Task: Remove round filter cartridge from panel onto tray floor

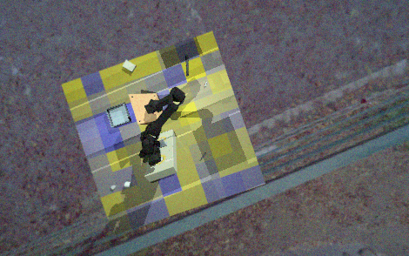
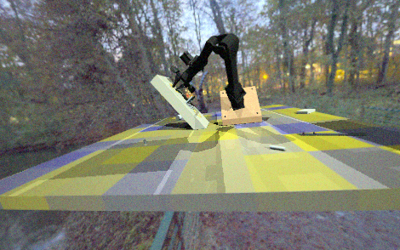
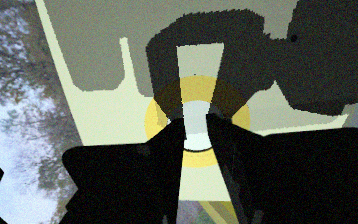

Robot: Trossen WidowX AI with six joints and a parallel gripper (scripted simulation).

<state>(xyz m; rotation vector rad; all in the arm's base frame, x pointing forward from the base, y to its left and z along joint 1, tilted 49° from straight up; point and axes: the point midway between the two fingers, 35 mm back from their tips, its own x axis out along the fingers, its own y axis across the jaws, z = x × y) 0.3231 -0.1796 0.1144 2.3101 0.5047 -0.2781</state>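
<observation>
The pale service panel stands tilted on the table. In the wrist view a yellow ring on its face surrounds the white round face of the filter cartridge. The cartridge sits inside the ring; its depth cannot be told. My gripper is shut on the cartridge, with a fingertip at each side of its face. The fingers cover the slots. In the exterior view the arm reaches down to the panel's upper face. The tray lies beyond the arm's base board, apart from the panel.
The orange base board stands between tray and arm. A white block and a dark rod lie farther off. A small pale piece lies nearer the exterior camera. Small white pieces lie beside the panel.
</observation>
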